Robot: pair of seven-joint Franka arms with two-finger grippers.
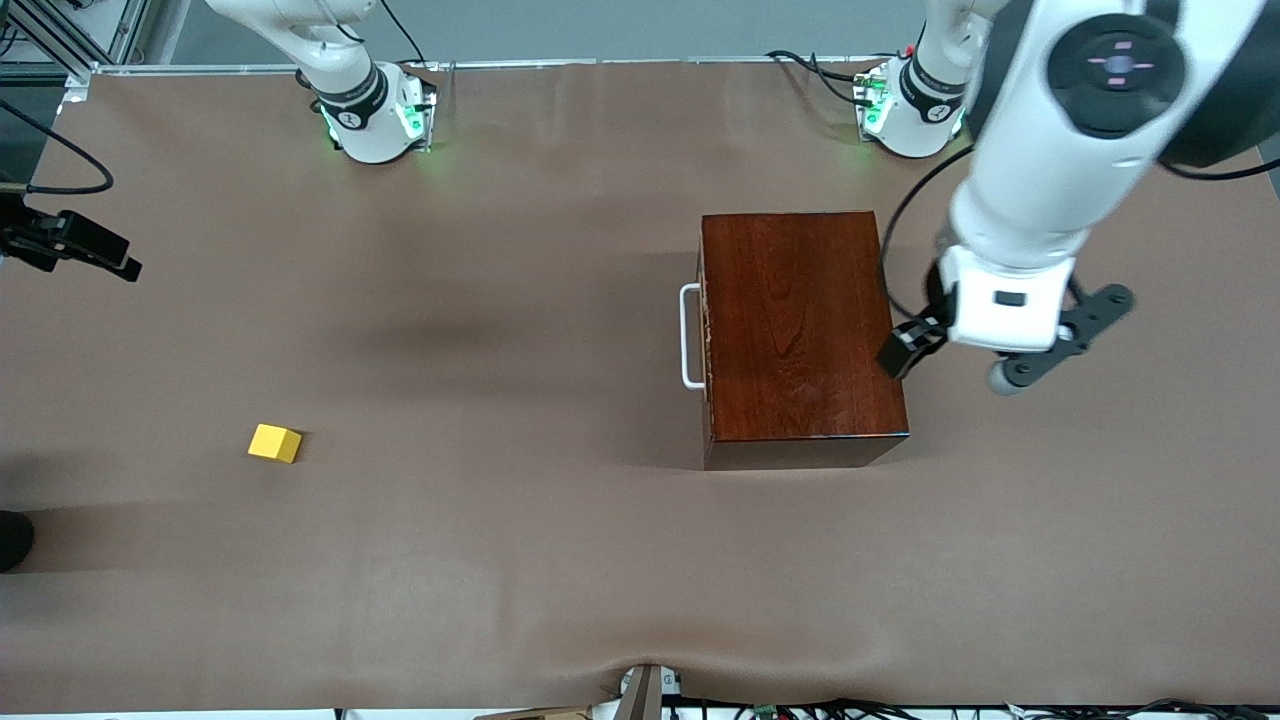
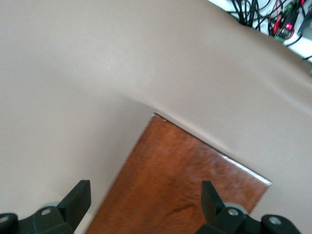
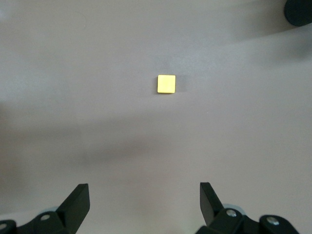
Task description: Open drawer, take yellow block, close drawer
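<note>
Lying nearest the front camera, the yellow block (image 1: 274,442) is sitting bare on the table (image 1: 560,560), toward the right arm's end and well apart from everything else. It is out in the open, not inside anything, so the taking part of the task looks already met or never needed; I cannot tell which.

Farther from the camera and toward the left arm's end, the dark wooden box (image 1: 800,335) is standing with its drawer (image 1: 705,330) pushed in, only a thin pale edge showing at the front, and the white handle (image 1: 690,337) is pointing toward the block's end of the table.

At the box's end away from the handle, the left claw (image 1: 950,350) is hanging over the table just beside the box, fingers spread apart and holding nothing. That placement seems odd for pulling the handle; it looks more suited to steadying or pushing the box.

From the front, the right arm is showing its base, and its claw is in sight at the far left edge. Its own wrist camera shows more: the right claw (image 3: 145,202) is hovering high over the block, fingers wide apart and empty, apparently lined up for a descent.

Looking down, the left wrist camera is showing the box's glossy top passing under that claw, an overlap the front view leaves unclear.
</note>
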